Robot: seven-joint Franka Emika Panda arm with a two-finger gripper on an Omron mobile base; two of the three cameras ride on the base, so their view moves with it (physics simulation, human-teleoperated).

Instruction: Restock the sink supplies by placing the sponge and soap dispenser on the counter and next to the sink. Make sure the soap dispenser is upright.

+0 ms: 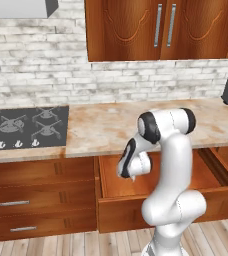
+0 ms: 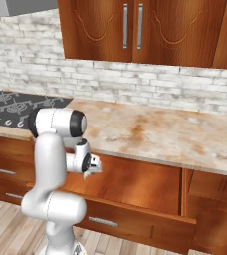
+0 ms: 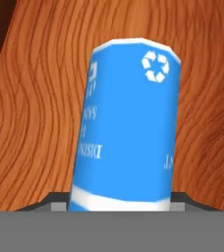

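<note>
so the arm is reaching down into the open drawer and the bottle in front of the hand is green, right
Not quite: the bottle is blue, with white lettering and a white recycling mark, as the hand view shows. The rest holds: in the left base view the arm bends down into the open drawer.

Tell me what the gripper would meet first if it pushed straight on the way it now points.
The blue soap dispenser, right ahead of the gripper and apparently already between the fingers; behind it lies the wooden drawer floor. Depth between them is unclear.

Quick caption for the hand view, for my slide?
Close-up of the blue soap dispenser lying over the drawer's wooden floor, its printed label upside down in the view.
</note>
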